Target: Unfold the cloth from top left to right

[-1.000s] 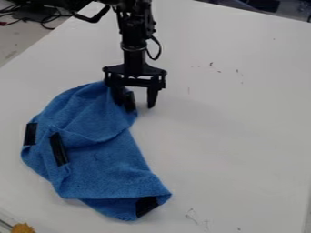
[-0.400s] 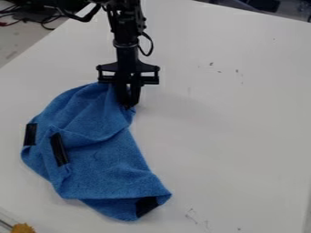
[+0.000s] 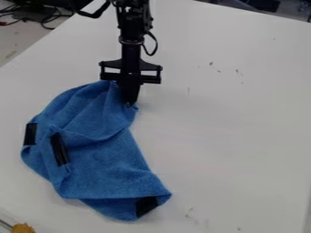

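Mostly left of centre on the table, the blue cloth (image 3: 100,157) lies rumpled and partly folded over itself. Upper part rounded, with a curved fold across the middle; lower part narrows into a turned-over corner pointing lower right. Three black patches on it: one at the left edge (image 3: 30,134), one slanting just inside that (image 3: 59,149), one at the bottom corner (image 3: 146,206).

At the cloth's upper right edge, the gripper (image 3: 129,104) points down, its fingers brought together with a bit of the cloth pinched at their tips. Black arm (image 3: 131,43) above it, entering from the top edge, a loop of cable (image 3: 152,44) bowing out at its right side.

Surface: smooth, white table (image 3: 231,136), softly shaded right of the gripper. Small dark specks and scratches (image 3: 238,71) toward the upper right; fainter scribbled marks (image 3: 189,213) near the bottom, right of the cloth's lower corner. Far left edge of the table runs at a slant; far right one slopes down toward the right.

Bottom left corner: a ragged orange-yellow thing (image 3: 23,228), a thin rod (image 3: 5,225) beside it.

Room: pale floor (image 3: 15,34) past the upper left edge, black and red cables (image 3: 52,19) tangled there. Dark shapes (image 3: 264,5) beyond the far right edge, too blurred to name.
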{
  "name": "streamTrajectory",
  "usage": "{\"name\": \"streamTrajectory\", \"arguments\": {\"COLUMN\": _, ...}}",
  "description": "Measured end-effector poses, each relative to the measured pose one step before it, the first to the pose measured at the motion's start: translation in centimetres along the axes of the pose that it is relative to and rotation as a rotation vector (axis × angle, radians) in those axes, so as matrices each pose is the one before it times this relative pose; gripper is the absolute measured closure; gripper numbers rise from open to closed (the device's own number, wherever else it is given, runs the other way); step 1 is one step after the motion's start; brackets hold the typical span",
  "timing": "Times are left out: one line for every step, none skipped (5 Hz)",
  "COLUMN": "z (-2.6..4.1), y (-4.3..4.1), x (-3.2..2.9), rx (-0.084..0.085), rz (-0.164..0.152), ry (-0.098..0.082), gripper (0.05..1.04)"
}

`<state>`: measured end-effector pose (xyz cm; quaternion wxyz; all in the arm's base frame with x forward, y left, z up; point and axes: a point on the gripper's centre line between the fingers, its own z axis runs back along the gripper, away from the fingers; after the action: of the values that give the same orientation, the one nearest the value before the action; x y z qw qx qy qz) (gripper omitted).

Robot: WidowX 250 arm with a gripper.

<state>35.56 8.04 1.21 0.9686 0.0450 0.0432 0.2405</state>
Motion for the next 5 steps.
{"name": "streamTrajectory", "arguments": {"z": 3.799, "y": -0.405, "x": 2.08, "rx": -0.0264, "rz": 0.1322, "ry": -0.0212, "gripper": 1.009}}
{"name": "streamTrajectory", "arguments": {"z": 0.106, "y": -0.005, "x": 2.376, "rx": -0.0712, "rz": 0.1088, "ry": 0.0192, "gripper": 1.01}}
{"name": "streamTrajectory", "arguments": {"z": -0.199, "y": 0.673, "x": 2.961, "rx": -0.0624, "rz": 0.1213, "ry": -0.0108, "gripper": 1.011}}
{"name": "streamTrajectory", "arguments": {"z": -0.742, "y": 0.66, "x": 1.994, "rx": -0.0545, "rz": 0.1626, "ry": 0.0145, "gripper": 1.011}}
{"name": "streamTrajectory", "arguments": {"z": -0.84, "y": -0.16, "x": 1.349, "rx": -0.0367, "rz": 0.1181, "ry": 0.021, "gripper": 1.011}}
